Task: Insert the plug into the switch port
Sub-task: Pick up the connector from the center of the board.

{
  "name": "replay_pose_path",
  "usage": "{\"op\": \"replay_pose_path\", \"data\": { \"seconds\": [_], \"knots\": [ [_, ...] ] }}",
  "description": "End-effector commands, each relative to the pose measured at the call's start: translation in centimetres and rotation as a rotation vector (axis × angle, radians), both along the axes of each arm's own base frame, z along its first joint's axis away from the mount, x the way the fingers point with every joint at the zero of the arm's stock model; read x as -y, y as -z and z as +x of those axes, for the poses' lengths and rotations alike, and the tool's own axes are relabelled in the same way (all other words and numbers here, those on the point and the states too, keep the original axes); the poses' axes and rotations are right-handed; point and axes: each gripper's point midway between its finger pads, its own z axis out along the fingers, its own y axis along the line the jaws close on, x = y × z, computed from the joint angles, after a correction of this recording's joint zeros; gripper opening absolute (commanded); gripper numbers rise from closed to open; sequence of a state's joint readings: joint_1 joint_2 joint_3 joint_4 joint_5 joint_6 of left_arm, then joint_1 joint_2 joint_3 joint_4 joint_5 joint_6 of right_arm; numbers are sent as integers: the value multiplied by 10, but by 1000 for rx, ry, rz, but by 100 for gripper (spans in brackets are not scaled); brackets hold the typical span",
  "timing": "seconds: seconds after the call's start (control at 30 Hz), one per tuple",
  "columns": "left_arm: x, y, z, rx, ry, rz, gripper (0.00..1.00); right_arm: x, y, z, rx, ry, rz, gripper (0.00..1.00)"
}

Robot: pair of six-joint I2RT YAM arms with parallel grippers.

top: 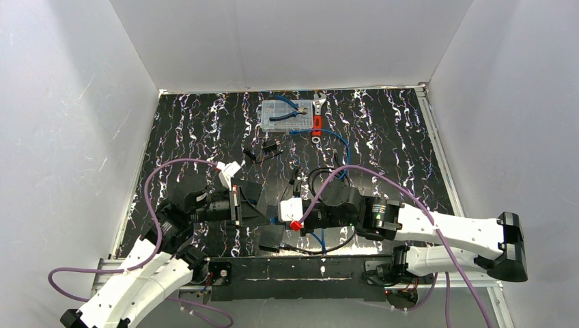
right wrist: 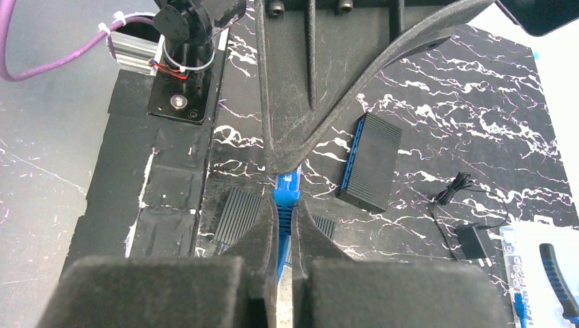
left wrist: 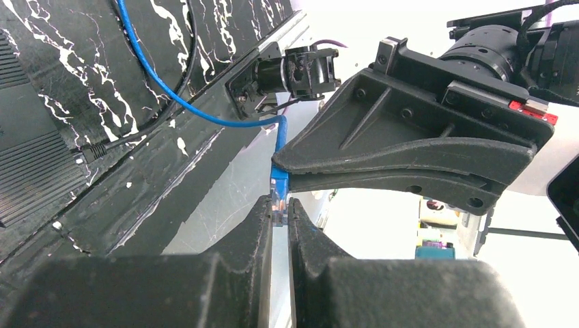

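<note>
A blue cable (left wrist: 179,97) ends in a clear plug (left wrist: 278,205) with a blue boot. My left gripper (left wrist: 278,210) is shut on the plug's tip. My right gripper (right wrist: 285,208) is shut on the ribbed blue boot (right wrist: 286,197) just behind it, fingertip to fingertip with the left one. Both meet well above the mat near its front edge (top: 273,217). The switch (right wrist: 372,160), a flat ribbed black box, lies apart to the side, and its blue port edge (right wrist: 349,158) is empty.
A second ribbed black box (right wrist: 235,215) lies under the grippers with a black lead (left wrist: 102,147) plugged in. At the back stand a clear parts box (top: 288,115) holding pliers and, beside it, a red-handled wrench (top: 317,121). A small black adapter (right wrist: 472,240) lies mid-mat. White walls enclose the mat.
</note>
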State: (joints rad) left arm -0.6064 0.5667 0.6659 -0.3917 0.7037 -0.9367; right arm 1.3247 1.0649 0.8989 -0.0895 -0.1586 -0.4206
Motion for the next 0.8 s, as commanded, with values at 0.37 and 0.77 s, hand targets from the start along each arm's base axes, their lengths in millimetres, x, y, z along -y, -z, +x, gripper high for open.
{"op": "replay_pose_path", "data": {
  "seconds": [0.37,0.77],
  "knots": [
    [-7,-24,4,166,-37,-24,98,39,-44,44,185,263,104,1],
    [-11,0,15,153,-85,55,98,151,-148,119,596,798,147,1]
  ]
}}
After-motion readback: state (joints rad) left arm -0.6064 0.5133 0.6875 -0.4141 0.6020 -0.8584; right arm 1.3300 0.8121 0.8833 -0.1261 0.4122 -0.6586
